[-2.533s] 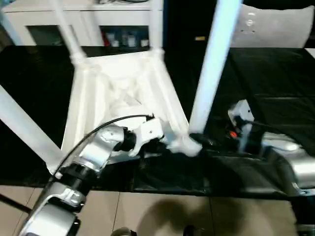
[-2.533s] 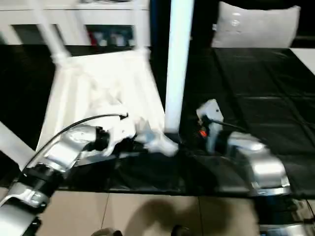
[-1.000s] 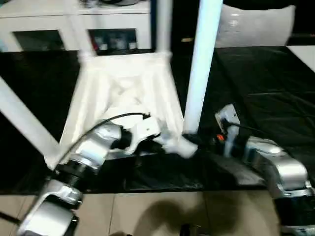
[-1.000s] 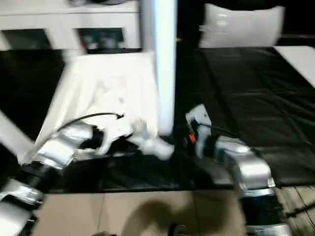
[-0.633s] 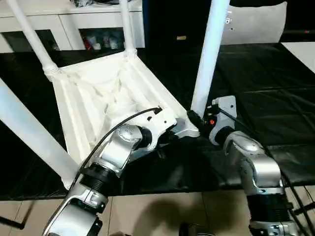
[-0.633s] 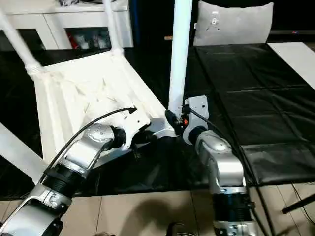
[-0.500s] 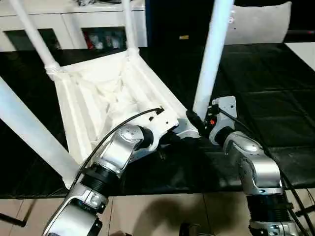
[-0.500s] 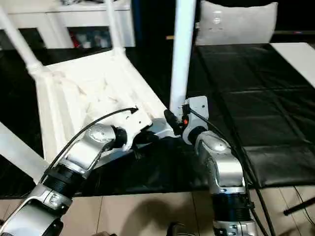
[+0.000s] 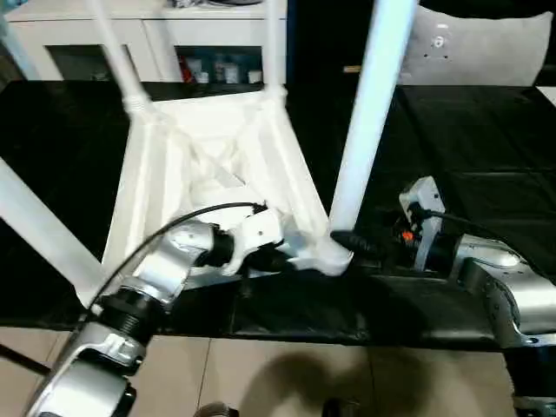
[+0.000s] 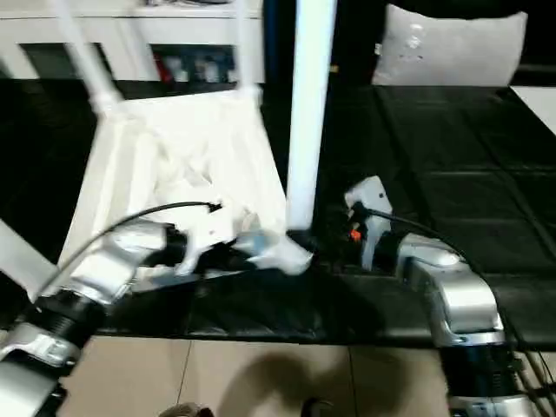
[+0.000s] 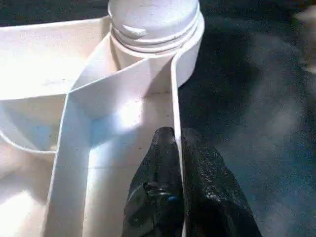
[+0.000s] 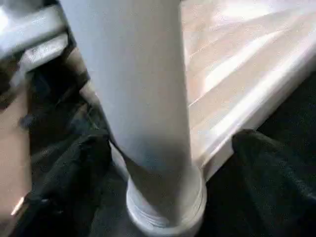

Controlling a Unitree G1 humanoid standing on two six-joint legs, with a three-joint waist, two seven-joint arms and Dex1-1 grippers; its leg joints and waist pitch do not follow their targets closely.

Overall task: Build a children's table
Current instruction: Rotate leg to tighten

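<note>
- Our left hand [image 11: 177,148] is clamped on the upturned children's table [image 9: 208,156] rim, centre frame
- Our right hand [image 12: 168,163] stands spread around its near leg [image 9: 365,113]

**Work surface and load**

Black-covered bench [image 9: 486,130] spans the head views; cover creased, with a fold line near the front edge; tiled floor [image 9: 261,373] below that edge. Table [image 9: 208,174] lies upside down directly on the cover, ribbed underside up, legs rising out of its corner sockets; near corner close to the front edge. Pale cushion-like thing [image 9: 478,48] at the far right edge; whether it rests on the cover cannot be told.
</note>
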